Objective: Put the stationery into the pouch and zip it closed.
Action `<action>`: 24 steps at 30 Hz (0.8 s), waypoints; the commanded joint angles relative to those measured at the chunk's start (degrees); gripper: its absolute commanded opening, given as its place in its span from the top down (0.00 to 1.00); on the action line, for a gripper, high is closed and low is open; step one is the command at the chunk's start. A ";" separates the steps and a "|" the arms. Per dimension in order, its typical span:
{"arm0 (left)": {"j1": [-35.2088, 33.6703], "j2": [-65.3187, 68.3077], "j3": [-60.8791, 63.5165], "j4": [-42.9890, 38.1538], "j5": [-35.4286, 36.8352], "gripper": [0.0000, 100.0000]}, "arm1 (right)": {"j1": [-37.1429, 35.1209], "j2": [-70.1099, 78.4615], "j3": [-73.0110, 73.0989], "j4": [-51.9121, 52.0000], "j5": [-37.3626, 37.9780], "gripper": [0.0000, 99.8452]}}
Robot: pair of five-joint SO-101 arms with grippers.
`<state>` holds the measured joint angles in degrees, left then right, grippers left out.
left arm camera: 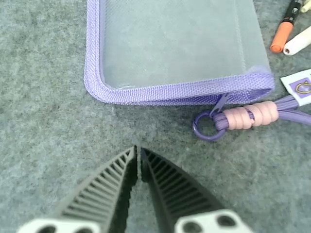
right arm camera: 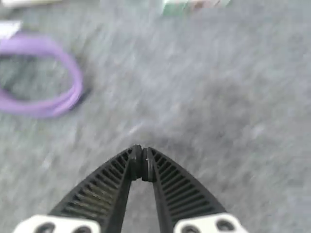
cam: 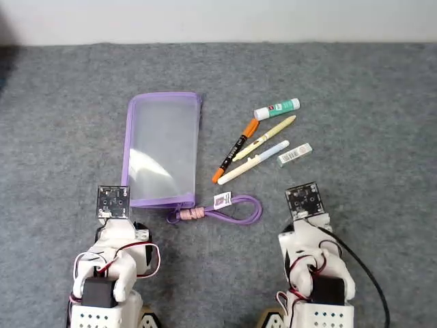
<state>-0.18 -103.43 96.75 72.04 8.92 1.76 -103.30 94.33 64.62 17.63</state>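
The table is covered by a grey, felt-like mat [cam: 382,225] with a coarse, mottled nap. Along the table's far edge the mat is bordered by a plain, pale band [cam: 218,20]; whether it is a wall or a board cannot be told. At the far left corner a dark patch [cam: 5,65] is seen. The mat is lit evenly, and only soft shadows are cast.

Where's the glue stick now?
In the high view, the glue stick lies right of the pouch, at the far end of the stationery cluster, just beyond the tip of the yellow pen.
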 commanded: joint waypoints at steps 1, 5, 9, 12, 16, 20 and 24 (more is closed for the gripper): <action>0.26 -0.79 -0.31 0.26 0.00 0.99 | -3.38 0.13 -6.86 -1.89 1.41 0.99; 0.26 -0.79 -0.31 0.26 0.00 0.99 | -9.27 2.07 -13.54 2.42 1.85 0.99; 0.26 -0.79 -0.31 0.26 0.00 0.99 | -12.53 13.23 -22.33 3.82 1.58 0.99; 0.26 -0.79 -0.31 0.26 0.00 0.99 | -15.34 27.82 -32.00 3.91 1.85 0.99; 0.26 -0.79 -0.31 0.26 0.00 0.99 | -20.00 49.10 -46.77 6.20 5.98 0.99; 0.26 -0.79 -0.31 0.26 0.00 0.99 | -24.13 66.51 -57.14 8.22 9.67 0.99; 0.26 -0.79 -0.31 0.26 0.00 0.99 | -27.38 78.99 -64.88 8.40 10.02 0.99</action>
<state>-0.18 -103.43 96.75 72.04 8.92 -22.86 -32.70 36.66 72.35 26.77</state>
